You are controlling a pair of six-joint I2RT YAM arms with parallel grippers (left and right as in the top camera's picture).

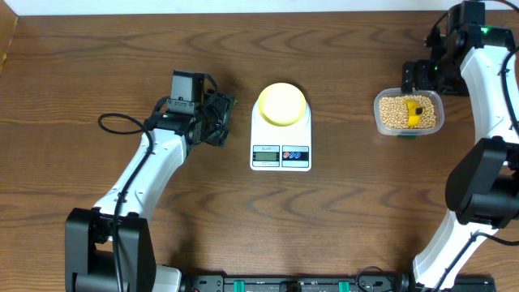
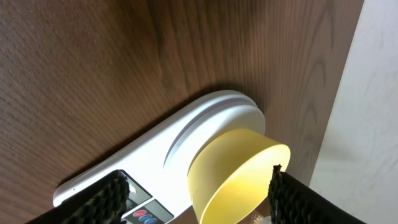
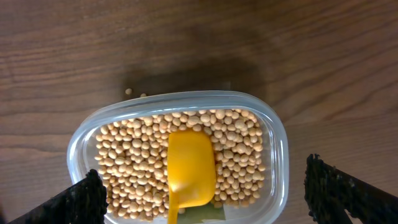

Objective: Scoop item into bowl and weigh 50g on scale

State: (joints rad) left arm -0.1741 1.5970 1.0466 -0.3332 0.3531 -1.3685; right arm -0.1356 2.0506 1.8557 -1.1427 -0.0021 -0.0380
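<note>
Overhead view: the pale bowl (image 1: 281, 104) sits on the white scale (image 1: 280, 154), apparently empty. At the scale's 3 o'clock, beans (image 1: 391, 113) fill a clear tub (image 1: 377, 109), the yellow scoop (image 1: 415, 113) lying in them below the spread right gripper (image 1: 416, 79). The left gripper (image 1: 225, 118), at 9 o'clock, is spread and empty. Scooping and weighing are not yet done.

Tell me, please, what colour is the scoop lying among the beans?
The scoop is bright yellow, seen best in the right wrist view.
</note>
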